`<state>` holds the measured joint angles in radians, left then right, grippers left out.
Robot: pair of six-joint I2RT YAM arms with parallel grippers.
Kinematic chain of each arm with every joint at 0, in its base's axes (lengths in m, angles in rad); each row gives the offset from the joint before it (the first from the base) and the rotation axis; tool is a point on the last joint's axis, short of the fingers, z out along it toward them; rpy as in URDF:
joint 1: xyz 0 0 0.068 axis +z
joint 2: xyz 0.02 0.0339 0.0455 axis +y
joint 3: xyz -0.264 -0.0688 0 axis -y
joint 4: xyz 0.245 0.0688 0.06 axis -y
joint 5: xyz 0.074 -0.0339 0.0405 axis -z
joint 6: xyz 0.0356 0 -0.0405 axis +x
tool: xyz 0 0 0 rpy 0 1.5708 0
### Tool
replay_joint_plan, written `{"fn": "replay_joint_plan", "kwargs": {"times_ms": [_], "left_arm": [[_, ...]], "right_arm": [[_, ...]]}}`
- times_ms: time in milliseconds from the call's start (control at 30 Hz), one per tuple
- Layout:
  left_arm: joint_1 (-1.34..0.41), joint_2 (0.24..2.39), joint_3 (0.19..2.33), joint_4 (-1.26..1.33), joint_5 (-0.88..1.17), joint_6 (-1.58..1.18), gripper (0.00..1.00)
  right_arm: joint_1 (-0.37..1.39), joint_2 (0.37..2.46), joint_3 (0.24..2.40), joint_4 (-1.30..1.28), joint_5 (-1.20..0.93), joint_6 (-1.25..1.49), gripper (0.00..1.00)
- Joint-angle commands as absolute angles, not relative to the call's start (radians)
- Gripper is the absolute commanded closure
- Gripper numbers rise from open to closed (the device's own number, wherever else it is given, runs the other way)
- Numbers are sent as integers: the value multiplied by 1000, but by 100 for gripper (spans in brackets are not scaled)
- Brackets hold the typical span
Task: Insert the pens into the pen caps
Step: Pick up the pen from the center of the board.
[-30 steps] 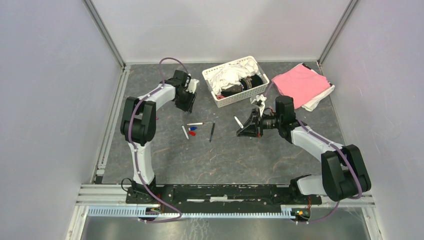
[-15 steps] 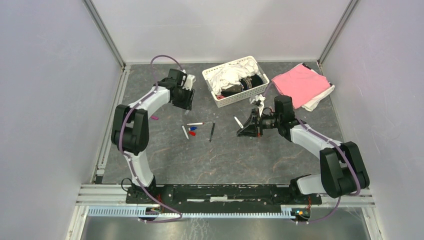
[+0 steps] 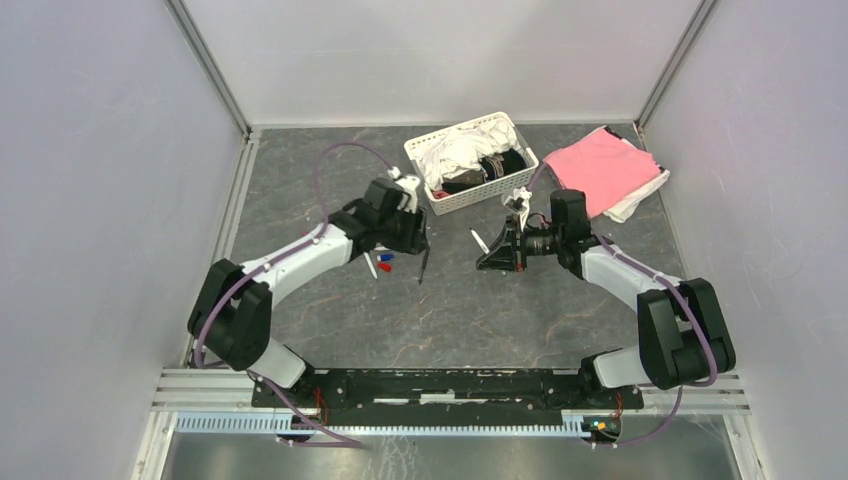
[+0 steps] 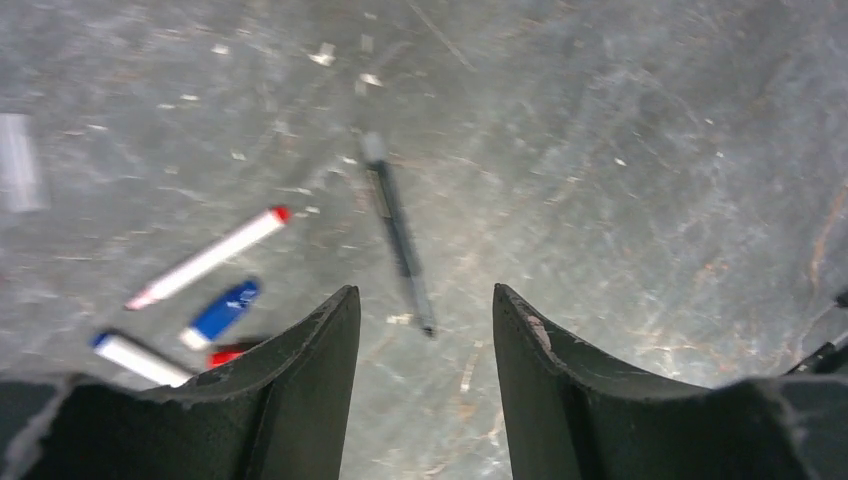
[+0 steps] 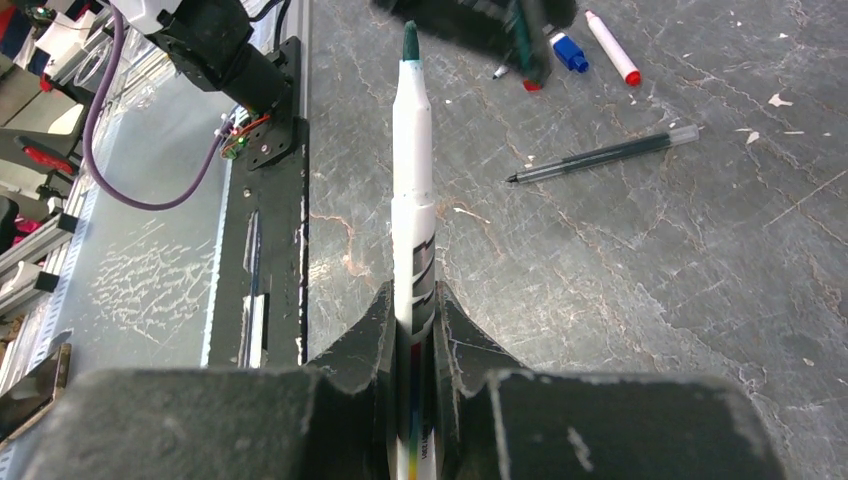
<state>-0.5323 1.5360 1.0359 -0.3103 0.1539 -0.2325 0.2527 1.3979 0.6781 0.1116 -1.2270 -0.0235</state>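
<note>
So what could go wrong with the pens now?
The left end effector is open above the thin dark pen, which lies slanted under it, so a pinch might skid it away. The blue cap and red cap sit right beside it and could get knocked. The right end effector grips the green-tipped pen low down, so its tip might wobble.

Setting: I am working a robot lab test cell.
Evidence: bare white panel walls [image 3: 90, 200], aluminium extrusion frame [image 3: 207, 65], bolted base rail [image 3: 450, 385].
</note>
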Motion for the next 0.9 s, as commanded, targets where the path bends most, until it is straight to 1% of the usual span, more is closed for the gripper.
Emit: {"fn": "replay_joint_plan", "kwargs": {"times_ms": [0,133,167,233,267,333,533,600,633,867], "left_arm": [[-660,1495,1011,-243,-94,-425,42],[-727,1571,1046,-295,-230,-477,44],[-740,1599,1061,-307,-250,-486,45],[-767,1658,1101,-339,-296,-499,52],[-780,1689,1122,-358,-311,-504,54],[-796,1740,1152,-374,-312,-506,55],[-823,1817,1176,-372,-306,-514,55],[-825,1835,1181,-384,-317,-514,59],[-825,1843,1183,-392,-326,-514,64],[-828,1891,1173,-422,-352,-508,69]], "right_arm": [[237,1408,718,106,-1226,-48,100],[230,1402,718,103,-1224,-49,100],[228,1401,718,101,-1223,-51,100],[223,1401,717,100,-1224,-53,100],[220,1399,716,98,-1225,-54,100],[215,1396,716,98,-1228,-54,100],[207,1395,717,97,-1237,-54,100],[206,1394,718,96,-1241,-54,100],[206,1394,718,97,-1242,-54,100],[202,1393,718,97,-1247,-52,100]]}}
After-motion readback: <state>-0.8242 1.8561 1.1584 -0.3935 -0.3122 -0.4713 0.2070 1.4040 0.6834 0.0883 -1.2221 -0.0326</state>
